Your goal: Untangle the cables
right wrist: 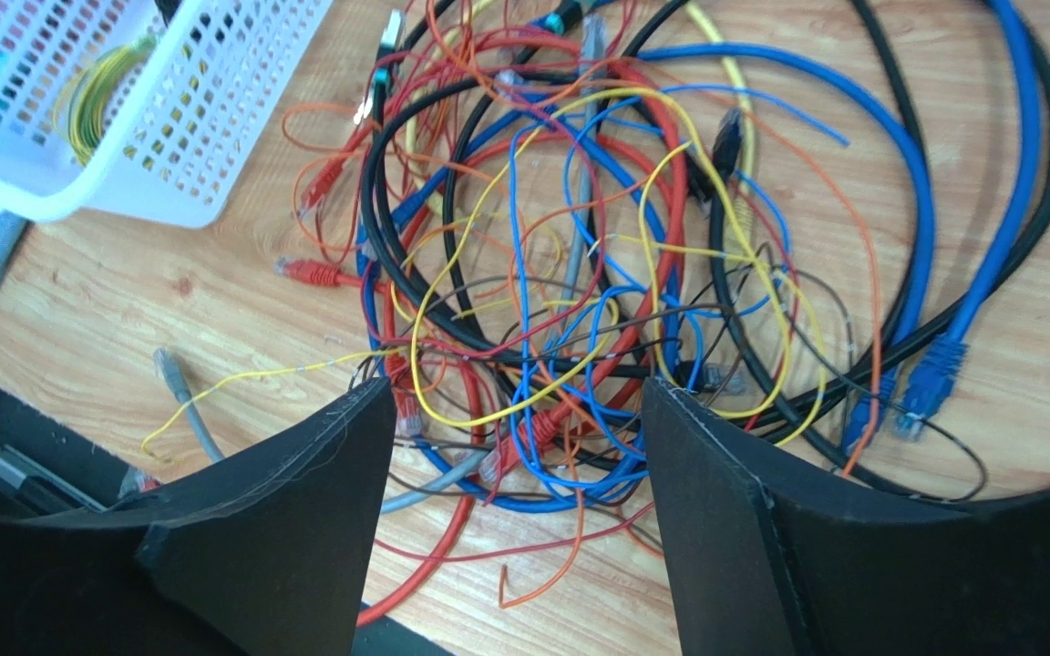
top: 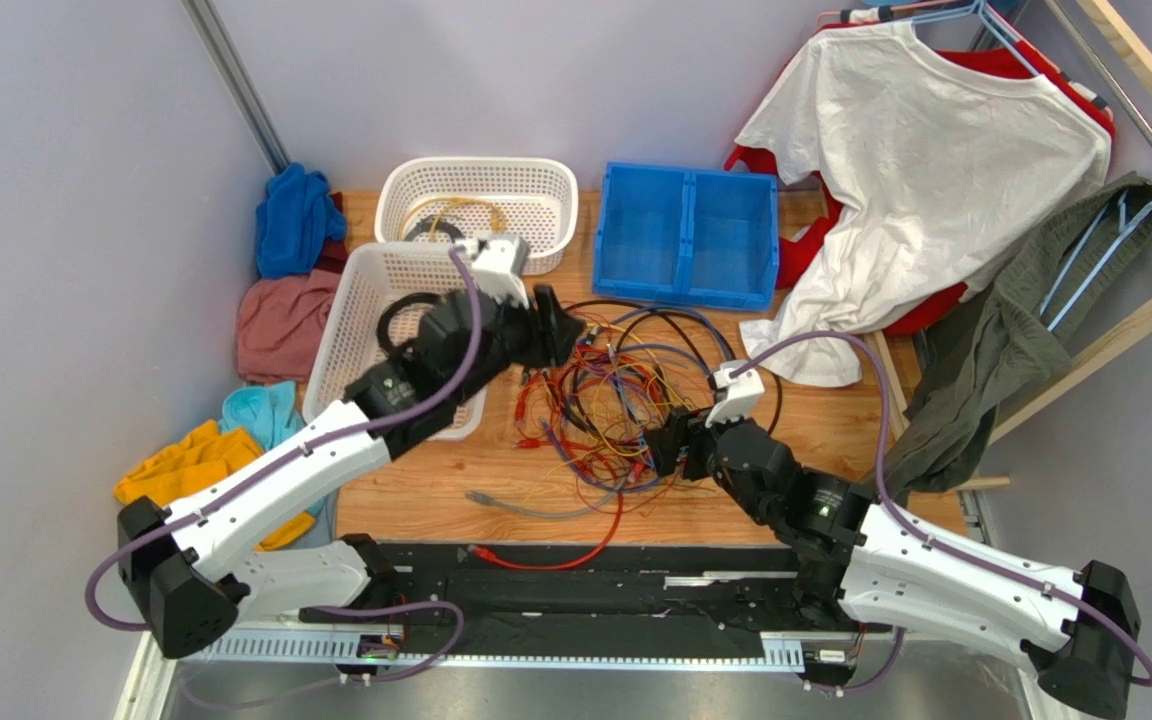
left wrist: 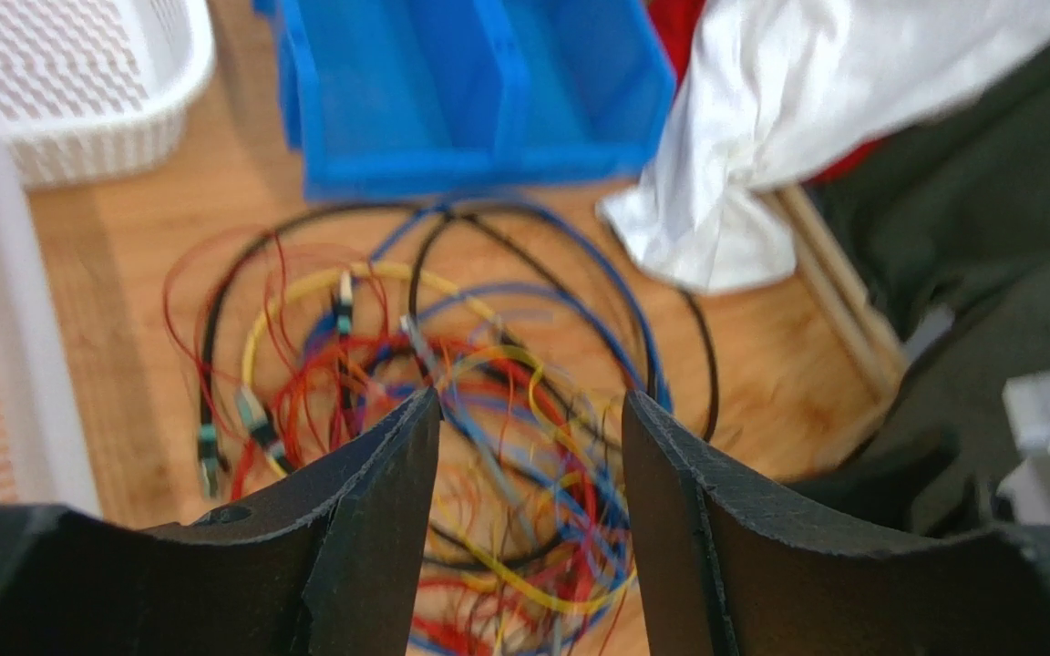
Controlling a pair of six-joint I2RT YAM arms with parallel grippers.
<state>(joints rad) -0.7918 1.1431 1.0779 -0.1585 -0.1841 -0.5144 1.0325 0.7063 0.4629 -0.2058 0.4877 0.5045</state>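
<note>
The wooden table (top: 432, 495) carried the cables (top: 620, 398) in its middle, between the two arms. The tangle was a loose, almost round heap, only a little longer from the far side to the near side. Wide black and blue loops lay flat on its far right part, and thin red, orange, yellow and blue wires crossed in the centre. One red cable (top: 567, 558) curved out toward the near edge, and one grey cable (top: 515, 506) pointed away to the near left.

A white basket (top: 372, 323) stood just left of the heap with a black coil (top: 399, 315) in it. A second white basket (top: 480, 188) behind it held a yellowish coil (top: 455, 218). The blue bin (top: 687, 233) at the far side showed only the bare floor of its two compartments.

The left gripper (left wrist: 531, 465) hung over the far left edge of the tangle, its fingers moderately apart and holding nothing. The right gripper (right wrist: 517, 465) was above the near right part, its fingers wide apart, with wires lying free below the gap.
</note>
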